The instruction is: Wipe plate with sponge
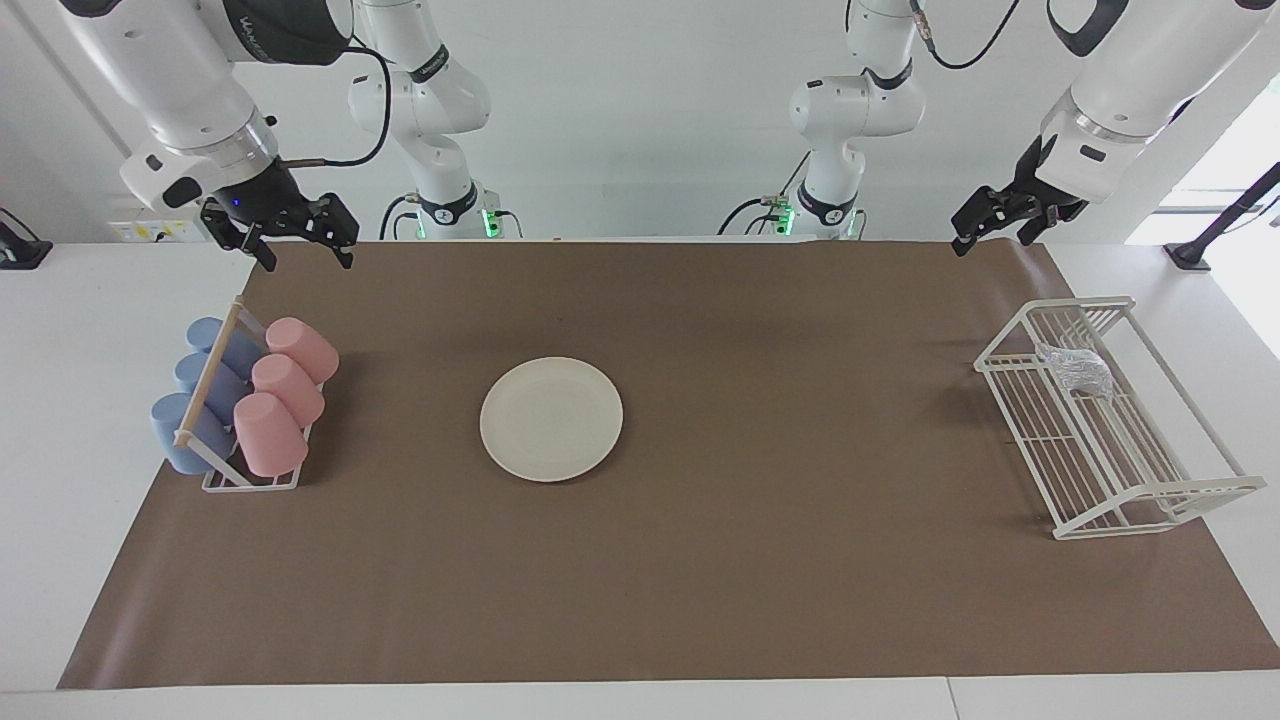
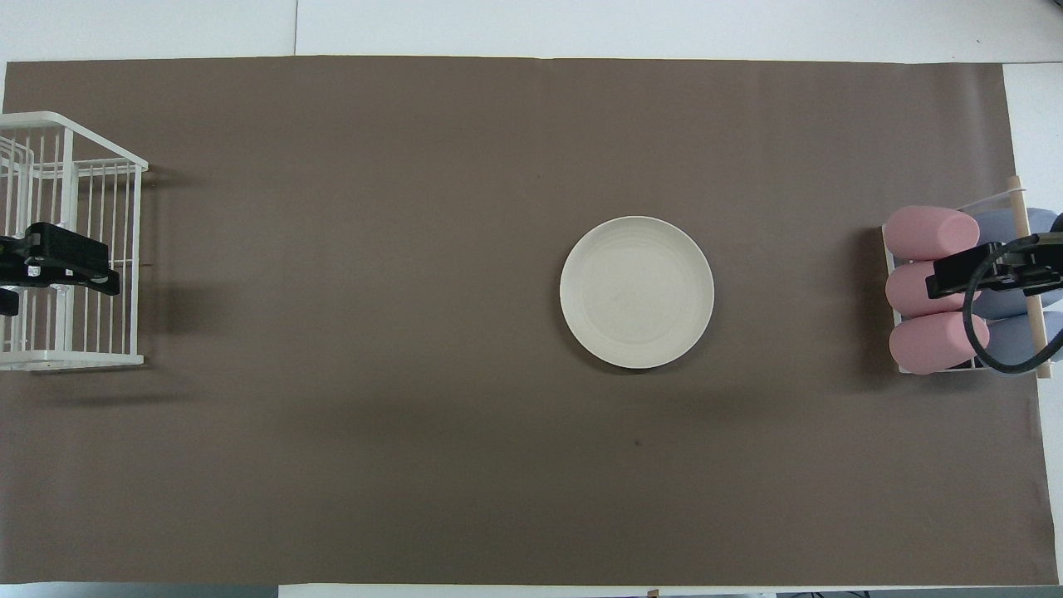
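Brown mat (image 1: 700,580) covers most of white table (image 1: 60,450). At right arm's end: small white rack w/ wooden bar (image 1: 207,375), holding three pink cups (image 1: 285,395) and three blue cups (image 1: 195,400), all lying tilted in two rows, pink row toward table centre. At left arm's end: white wire basket (image 1: 1150,500), standing on mat edge.

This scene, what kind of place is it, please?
Probably a robotics lab set up as a dishwashing station: two robot arms at a table under a brown mat, a plate, a rack of cups and a wire basket holding a sponge.
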